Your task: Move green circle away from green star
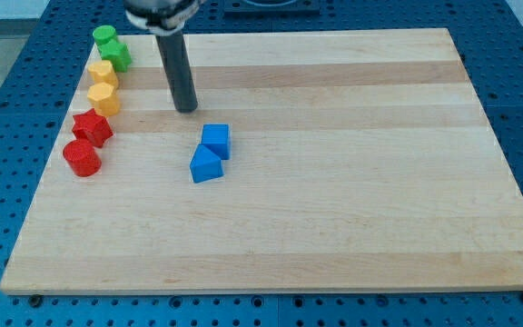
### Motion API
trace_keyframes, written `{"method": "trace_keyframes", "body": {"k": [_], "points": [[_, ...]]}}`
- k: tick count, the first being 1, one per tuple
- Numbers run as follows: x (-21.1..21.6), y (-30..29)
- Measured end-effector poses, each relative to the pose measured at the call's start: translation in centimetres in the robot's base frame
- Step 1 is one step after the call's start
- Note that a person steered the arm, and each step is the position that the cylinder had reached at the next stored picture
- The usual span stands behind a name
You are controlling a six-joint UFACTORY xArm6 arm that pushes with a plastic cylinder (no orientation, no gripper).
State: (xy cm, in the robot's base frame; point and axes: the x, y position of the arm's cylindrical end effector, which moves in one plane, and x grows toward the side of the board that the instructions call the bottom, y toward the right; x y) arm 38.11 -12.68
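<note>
a pale wooden board (352, 209) with visible plank grain lies on a blue perforated table surface (7, 109). the straight dark rod (177, 68) comes down from the view's top, and my tip (186, 109) rests on the board in its upper left part. there are no jaws on this arm, only the rod, and it has hold of nothing; the tip touches no block.

the green circle block (105, 36) sits at the board's upper left corner, and the green star block (117, 54) lies just below and slightly to the view's right of it, the two touching or nearly so. both are well to the view's left of the tip.

below them a column runs down the board's left edge: a yellow block (102, 74), whose shape is hard to make out, then a yellow hexagon-like block (104, 98) pressed against it, then a red star block (92, 128), and a red circle block (82, 157) at the bottom of the line.

near the tip, toward the view's bottom and slightly right, a blue cube block (215, 140) touches a blue wedge-like block (205, 165) lying just below it.
</note>
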Motion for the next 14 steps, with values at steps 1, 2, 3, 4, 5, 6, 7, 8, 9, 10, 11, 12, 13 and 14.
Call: {"method": "trace_keyframes", "body": {"k": [1, 2, 3, 4, 5, 6, 7, 8, 9, 10, 11, 12, 13, 14], "points": [[5.4, 0.0], [10.4, -0.9], [15.2, -5.6], [18.1, -17.7], [18.1, -17.7], [16.9, -17.8], [11.2, -17.8], [5.7, -17.8], [3.0, -17.8], [-1.0, -17.8], [-4.4, -17.8], [-6.6, -17.8], [-9.9, -17.8], [-16.1, -17.8]]}}
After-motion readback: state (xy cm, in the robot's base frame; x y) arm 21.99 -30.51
